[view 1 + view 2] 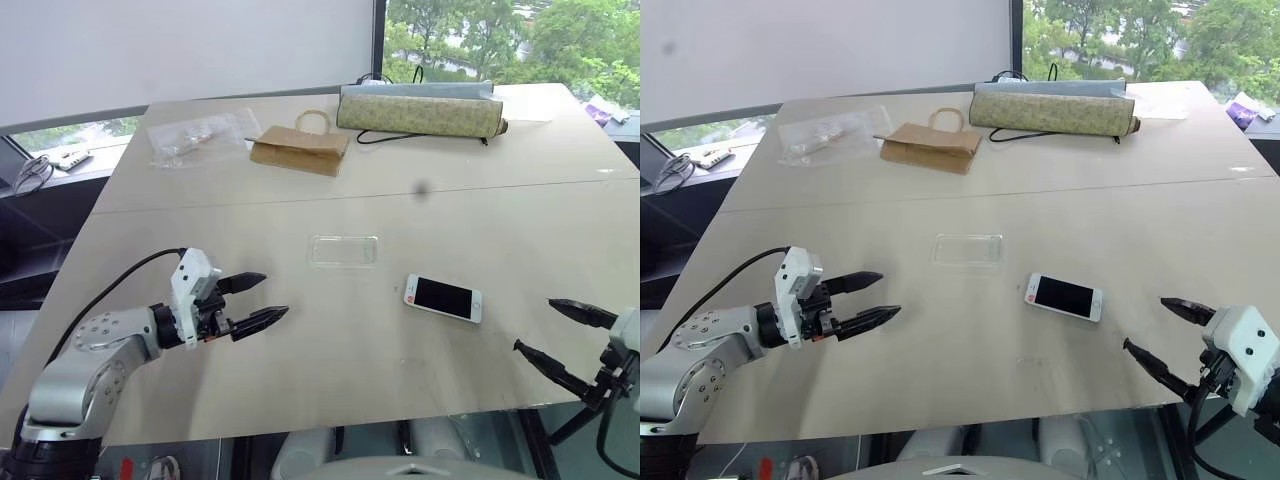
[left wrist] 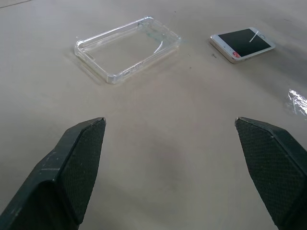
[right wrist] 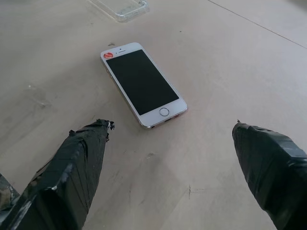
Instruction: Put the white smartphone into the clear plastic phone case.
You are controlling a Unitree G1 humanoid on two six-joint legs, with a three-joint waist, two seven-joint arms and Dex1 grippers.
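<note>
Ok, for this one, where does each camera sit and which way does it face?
Left eye, right eye: on the head, looking forward and down over the table; both arms show, left tool and right tool open.
Left wrist: on the left arm, looking along its fingers at the clear plastic phone case.
Right wrist: on the right arm, looking along its fingers at the white smartphone.
Shared: both wrist views show smartphone and case.

Head stereo pair looking down over table; wrist cameras peering closely past fingertips, sharing white smartphone.
</note>
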